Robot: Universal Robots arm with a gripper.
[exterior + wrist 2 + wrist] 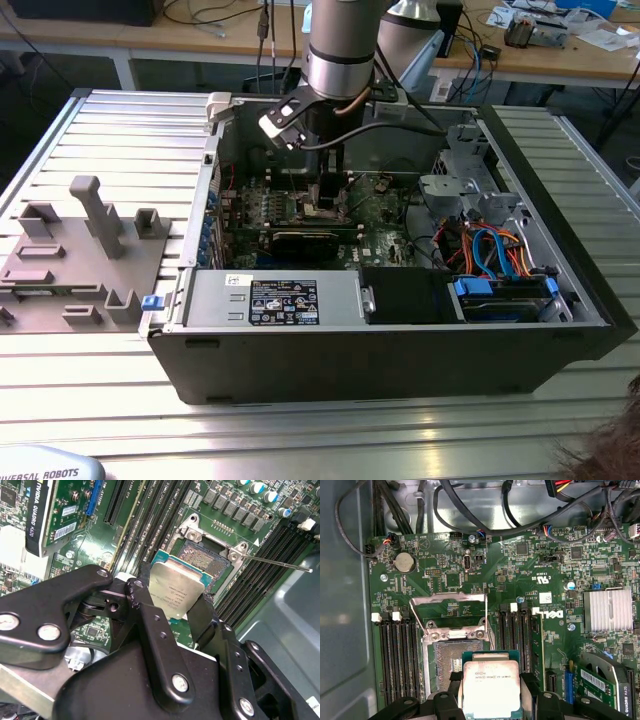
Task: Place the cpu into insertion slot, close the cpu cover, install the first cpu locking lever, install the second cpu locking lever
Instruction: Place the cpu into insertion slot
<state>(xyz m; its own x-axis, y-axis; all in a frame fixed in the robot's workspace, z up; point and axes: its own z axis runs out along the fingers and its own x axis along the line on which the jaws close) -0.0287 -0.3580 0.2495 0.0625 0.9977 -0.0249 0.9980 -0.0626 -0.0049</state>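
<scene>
In both wrist views my gripper (172, 605) (491, 692) is shut on the cpu (175, 592) (491, 687), a flat square chip with a silvery top, one black finger on each of two opposite edges. The chip hangs just above the green board and overlaps one side of the insertion slot (205, 559) (449, 662), whose dark contact field lies bare. The cpu cover (455, 625) is swung up and open beyond the slot. A thin locking lever (280, 564) sticks out past the slot's corner. In the exterior view the gripper (325, 195) reaches down into the open computer case.
Black memory slots (395, 655) flank the socket on both sides. A graphics card (605, 680) lies nearby, a finned heat sink (607, 611) beyond it, and cables (485, 525) cross above the board. A grey fixture tray (70, 260) sits at the exterior view's left.
</scene>
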